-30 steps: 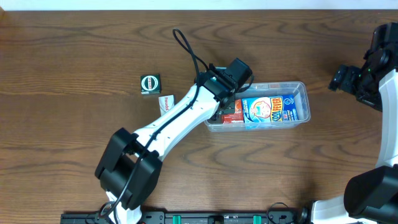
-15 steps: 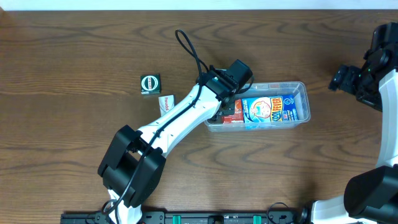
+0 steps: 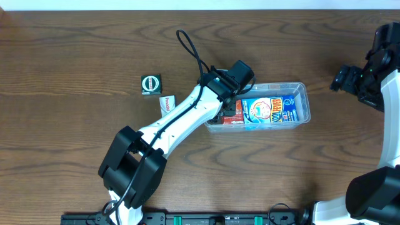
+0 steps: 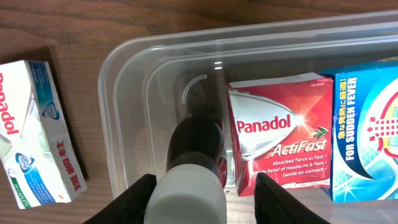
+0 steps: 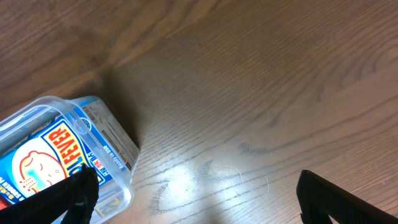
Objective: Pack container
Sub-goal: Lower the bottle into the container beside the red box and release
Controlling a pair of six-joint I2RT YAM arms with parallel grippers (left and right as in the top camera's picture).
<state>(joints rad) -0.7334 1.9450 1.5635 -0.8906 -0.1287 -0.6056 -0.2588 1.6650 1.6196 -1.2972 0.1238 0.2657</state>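
The container [image 3: 301, 87] is a clear tub right of the table's middle. It holds a red Panadol ActiFast box [image 4: 280, 130] and a blue fever-patch box [image 4: 367, 124]. A dark bottle [image 4: 194, 140] with a white cap lies at its left end, beside the red box. My left gripper [image 4: 205, 191] hangs over that end, open. Its left finger is next to the cap and its right finger stands clear of it. My right gripper [image 5: 205, 194] is open and empty above bare wood, right of the container [image 5: 118, 146].
A white Panadol box [image 3: 166, 104] lies on the table just left of the container, also in the left wrist view [image 4: 37, 130]. A small green box [image 3: 150, 84] sits farther left. The right arm [image 3: 365, 78] stays by the right edge.
My left gripper's jaws have spread apart from the bottle's cap. The arm itself has barely shifted. The right arm has not moved.
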